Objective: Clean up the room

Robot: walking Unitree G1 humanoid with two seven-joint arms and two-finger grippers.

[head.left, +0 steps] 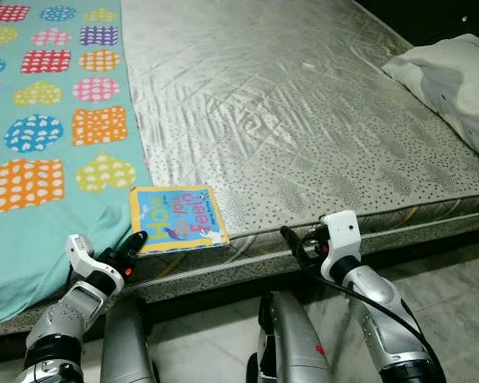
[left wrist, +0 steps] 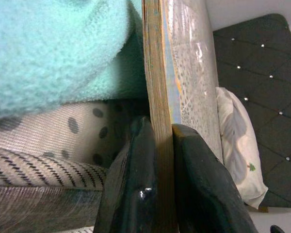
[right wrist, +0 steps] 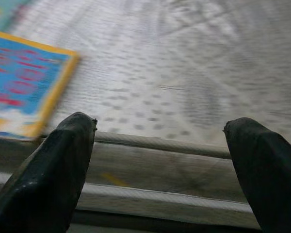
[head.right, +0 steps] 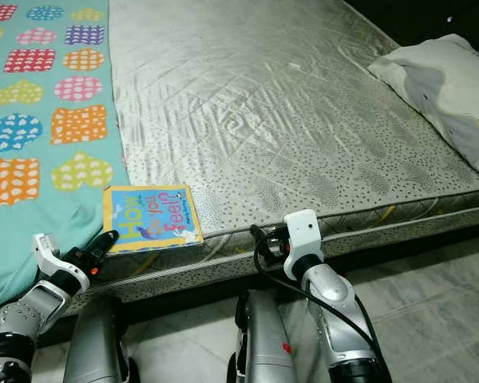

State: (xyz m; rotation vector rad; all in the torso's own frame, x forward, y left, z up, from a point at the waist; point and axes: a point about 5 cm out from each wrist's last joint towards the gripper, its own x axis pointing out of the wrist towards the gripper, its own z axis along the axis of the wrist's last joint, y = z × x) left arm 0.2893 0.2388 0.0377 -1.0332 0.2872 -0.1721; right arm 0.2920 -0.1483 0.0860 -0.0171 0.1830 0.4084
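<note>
A blue picture book (head.left: 178, 217) with a yellow border and red letters lies flat at the front edge of the mattress (head.left: 303, 104). My left gripper (head.left: 136, 242) is at the book's near left corner, and in the left wrist view its two black fingers (left wrist: 136, 179) are shut on the book's edge (left wrist: 157, 97). My right gripper (head.left: 297, 242) hovers open at the mattress edge, to the right of the book (right wrist: 24, 87), with nothing between its fingers (right wrist: 53, 170).
A teal blanket (head.left: 48, 120) with coloured heart and square patches covers the bed's left side. A white pillow (head.left: 455, 80) lies at the far right. Grey tiled floor (head.left: 455, 295) runs below the bed's edge, with my legs (head.left: 291, 343) standing on it.
</note>
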